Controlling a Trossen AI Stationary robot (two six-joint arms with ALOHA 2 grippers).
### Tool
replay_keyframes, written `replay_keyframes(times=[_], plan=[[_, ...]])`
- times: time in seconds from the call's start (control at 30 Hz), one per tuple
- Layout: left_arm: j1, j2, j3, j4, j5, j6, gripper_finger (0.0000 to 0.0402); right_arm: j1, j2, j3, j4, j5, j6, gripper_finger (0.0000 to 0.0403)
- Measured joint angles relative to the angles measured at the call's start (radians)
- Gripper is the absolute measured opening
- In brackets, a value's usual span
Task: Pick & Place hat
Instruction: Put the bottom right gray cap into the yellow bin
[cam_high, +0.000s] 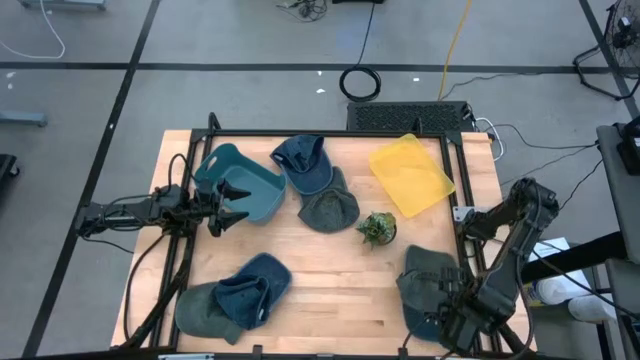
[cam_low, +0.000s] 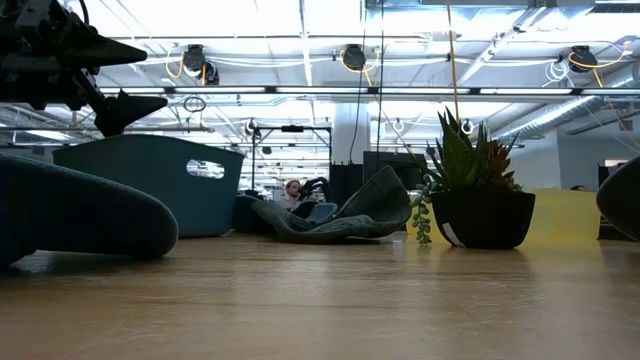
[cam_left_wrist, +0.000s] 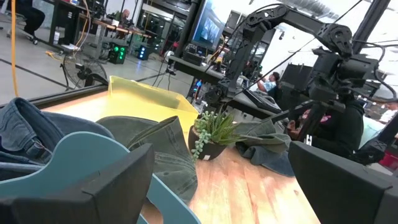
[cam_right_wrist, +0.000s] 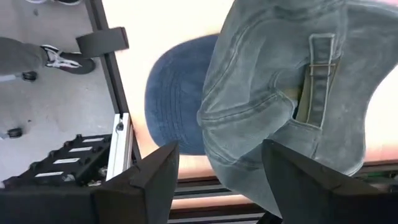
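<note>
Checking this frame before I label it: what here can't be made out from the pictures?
- Right gripper: in the high view the arm covers its fingertips; whether it grips the green hat is unclear.
- Bin: the low view shows only its wall, the inside is hidden.
- Hats at the near-left corner: piled, so the high view does not separate them.
- Left gripper: open, cut off by the low view's edge.

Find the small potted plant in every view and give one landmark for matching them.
High view: potted plant, centre-right of the table, below the yellow tray.
Low view: right of centre, yellow tray behind it.
Left wrist view: mid-picture, beside the yellow tray.
Right wrist view: not in it.
Shared landmark: the yellow tray.
</note>
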Motion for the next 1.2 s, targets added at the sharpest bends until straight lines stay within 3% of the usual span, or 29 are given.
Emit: replay_keyframes(times=[0.37, 0.8, 1.2], plan=[[0.0, 0.0, 0.0, 0.0, 0.0, 0.0, 0.0379, 0.037, 0.087, -0.004, 0.075, 0.082, -0.009, 0.0217], [0.0, 0.0, 0.0, 0.0, 0.0, 0.0, 0.0379, 0.078, 0.154, -0.111, 0.148, 0.082, -0.007, 0.0213], [0.0, 0.0, 0.0, 0.0, 0.0, 0.0, 0.0379, 0.078, 0.159, -0.15, 0.173, 0.111, 0.021, 0.0153]])
